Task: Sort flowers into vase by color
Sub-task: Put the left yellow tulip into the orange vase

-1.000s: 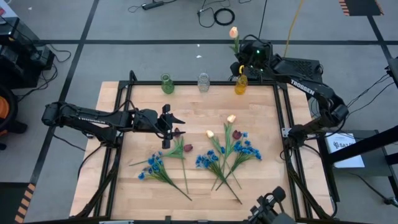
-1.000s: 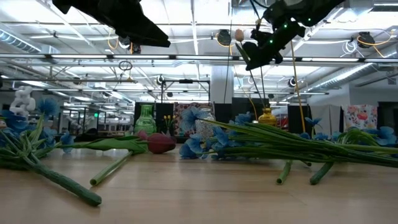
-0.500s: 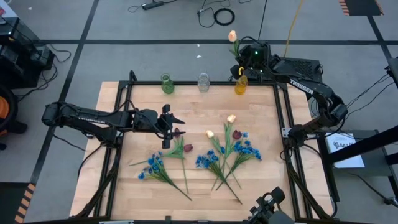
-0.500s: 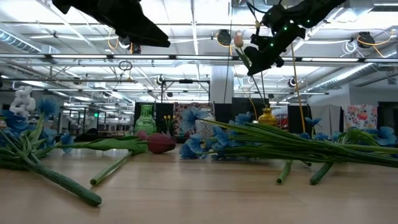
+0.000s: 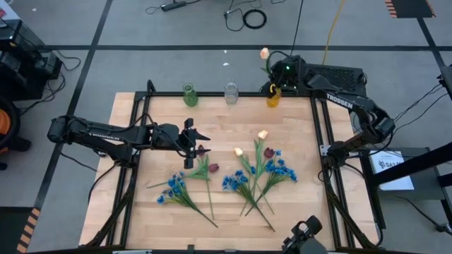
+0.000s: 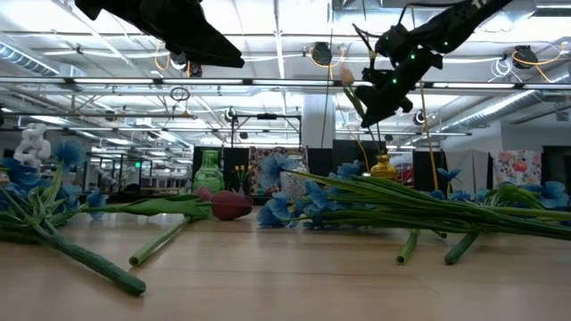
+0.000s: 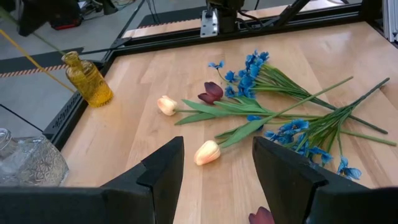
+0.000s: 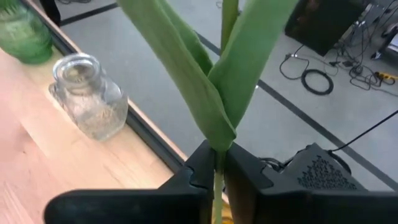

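Now | right hand (image 5: 274, 76) clamps cream tulip (image 5: 264, 53) stem | above yellow vase (image 5: 273, 96)

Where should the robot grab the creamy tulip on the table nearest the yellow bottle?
On the thin stem just behind the tulip head, coming straight down from above. It lies flat, and that bit looks bare of leaves.

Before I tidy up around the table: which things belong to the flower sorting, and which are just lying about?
Part of the job:
- cream tulip in the right gripper
- yellow vase
- green vase
- clear vase
- flowers on the table

Lying about:
- cables on the floor
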You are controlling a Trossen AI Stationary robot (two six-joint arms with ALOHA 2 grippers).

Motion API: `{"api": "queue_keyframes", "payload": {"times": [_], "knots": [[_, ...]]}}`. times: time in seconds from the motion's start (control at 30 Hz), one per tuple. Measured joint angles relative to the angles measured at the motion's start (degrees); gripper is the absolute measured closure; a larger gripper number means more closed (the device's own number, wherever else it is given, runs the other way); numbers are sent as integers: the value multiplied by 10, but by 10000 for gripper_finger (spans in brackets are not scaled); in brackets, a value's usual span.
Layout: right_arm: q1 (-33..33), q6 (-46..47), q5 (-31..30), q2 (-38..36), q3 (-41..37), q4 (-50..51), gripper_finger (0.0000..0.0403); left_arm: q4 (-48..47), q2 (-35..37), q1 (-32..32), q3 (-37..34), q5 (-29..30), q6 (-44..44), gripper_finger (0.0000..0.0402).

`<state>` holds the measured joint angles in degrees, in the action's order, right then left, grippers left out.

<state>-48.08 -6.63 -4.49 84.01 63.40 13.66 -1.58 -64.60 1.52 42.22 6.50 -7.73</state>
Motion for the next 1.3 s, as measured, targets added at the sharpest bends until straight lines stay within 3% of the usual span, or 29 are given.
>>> {"api": "queue_keyframes", "payload": {"times": [0.73, 1.07, 1.3], "knots": [[0, 25, -15, 0, -18, -3, 366, 0, 0, 0, 0, 0, 0, 204], [0, 30, -31, -15, -18, 23, 242, -3, 0, 0, 0, 0, 0, 204], [0, 40, -46, -86, -18, 77, 179, -4, 0, 0, 0, 0, 0, 204]]}}
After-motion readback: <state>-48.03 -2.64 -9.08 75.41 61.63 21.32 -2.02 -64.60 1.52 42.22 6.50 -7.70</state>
